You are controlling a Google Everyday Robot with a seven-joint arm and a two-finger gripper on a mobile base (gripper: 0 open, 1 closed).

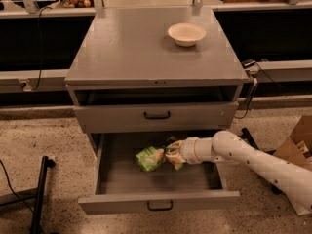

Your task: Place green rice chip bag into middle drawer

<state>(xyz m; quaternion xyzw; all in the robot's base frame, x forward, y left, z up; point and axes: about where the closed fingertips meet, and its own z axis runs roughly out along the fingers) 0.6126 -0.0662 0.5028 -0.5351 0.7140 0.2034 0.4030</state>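
The green rice chip bag (150, 159) is inside the open middle drawer (158, 200), near the drawer's centre and low over its floor. My gripper (173, 156) reaches into the drawer from the right on a white arm (243, 156) and is opening at the bag's right end. The bag's left part sticks out to the left of the fingers, and its right end is partly hidden by them. The drawer is pulled well out, with its dark bar handle (160, 206) at the front.
A closed grey drawer front (156, 115) with a handle sits above the open drawer. A cream bowl (186, 33) stands on the cabinet top at the back right. A cardboard box (296, 140) is on the floor at right, and a black stand (39, 194) at left.
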